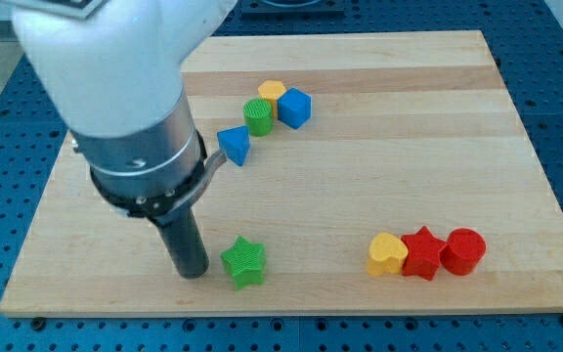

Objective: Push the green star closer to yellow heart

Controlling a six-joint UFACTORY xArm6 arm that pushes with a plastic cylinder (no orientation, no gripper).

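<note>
The green star (pixel 243 261) lies near the view's bottom edge of the wooden board, left of centre. The yellow heart (pixel 386 254) lies well to its right, touching a red star (pixel 422 253). My tip (pixel 192 273) is the lower end of the dark rod, just left of the green star, very close to it or touching its left side.
A red cylinder (pixel 462 250) sits right of the red star. Near the view's top are a yellow block (pixel 271 92), a blue cube (pixel 294 108), a green cylinder (pixel 258 116) and a blue triangle (pixel 234 145). The arm's large body covers the board's upper left.
</note>
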